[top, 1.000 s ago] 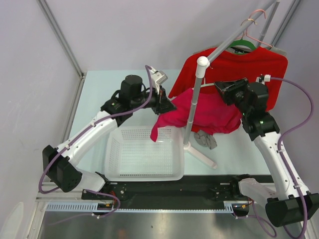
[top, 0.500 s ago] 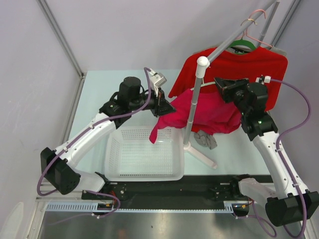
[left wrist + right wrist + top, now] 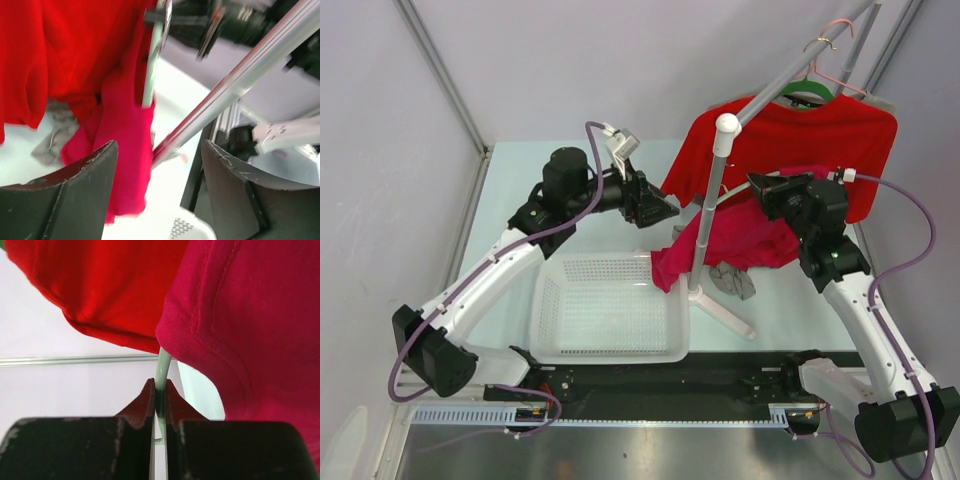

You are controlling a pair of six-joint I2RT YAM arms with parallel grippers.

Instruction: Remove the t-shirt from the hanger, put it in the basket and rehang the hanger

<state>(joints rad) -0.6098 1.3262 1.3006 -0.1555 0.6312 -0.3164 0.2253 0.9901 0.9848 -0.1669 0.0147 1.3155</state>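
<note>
Pinching the hanger (image 3: 162, 365), right hand (image 3: 159, 388), left hand (image 3: 160, 150) open, rack pole (image 3: 705, 225) crossing t-shirt (image 3: 750, 235), basket (image 3: 546, 300) beside

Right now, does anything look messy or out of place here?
Yes. The crimson t-shirt hangs bunched and lopsided on its hanger, one end drooping toward the basket. A grey cloth lies crumpled by the foot of the stand.

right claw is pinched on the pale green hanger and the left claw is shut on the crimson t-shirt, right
Not quite: the left claw is open and grips nothing. The left wrist view shows its fingers standing wide apart, with the crimson t-shirt hanging loose beyond them. The rest holds: the right claw is pinched on the pale green hanger.
</note>
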